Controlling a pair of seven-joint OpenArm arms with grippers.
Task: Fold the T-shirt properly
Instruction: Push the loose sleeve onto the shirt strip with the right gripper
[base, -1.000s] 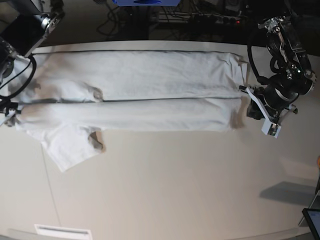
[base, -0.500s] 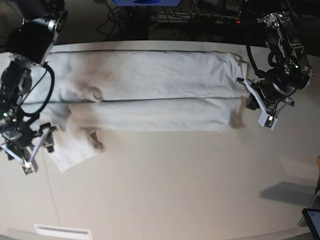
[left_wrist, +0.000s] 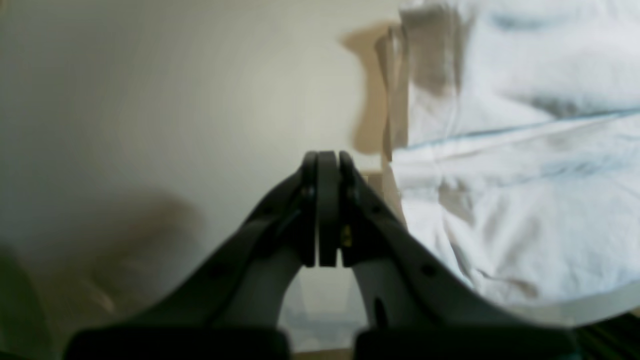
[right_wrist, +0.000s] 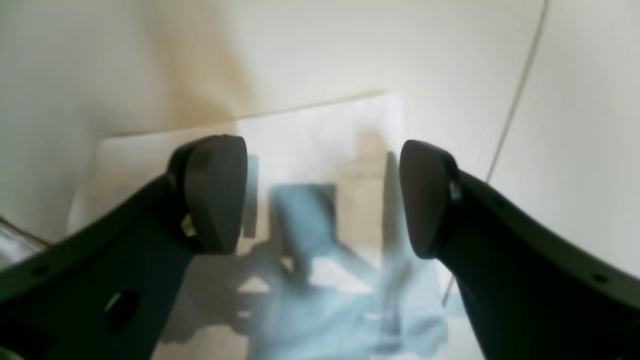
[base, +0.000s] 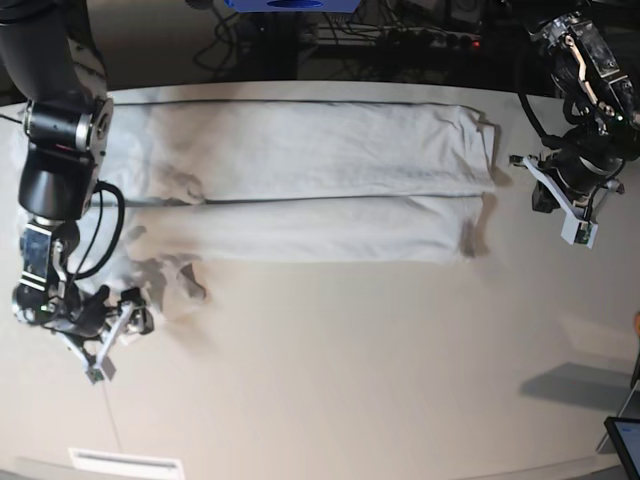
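The T-shirt (base: 300, 190) lay flat along the far side of the table (base: 350, 380), folded into a long strip. It looked soft, light and floppy. My left claw (left_wrist: 322, 210) was pinched tight, holding nothing. My right claw (right_wrist: 320, 200) was wide open above the sleeve (right_wrist: 320, 145), so I judged its hem the best place to grab.

A smooth off-white tabletop (base: 380, 360) carries the T-shirt (base: 300, 185), which lies flat along the far side as a long, wrinkled band folded lengthwise, reaching from the left edge nearly to the right. One sleeve spreads toward the near left. A thin seam line crosses the tabletop at near left.
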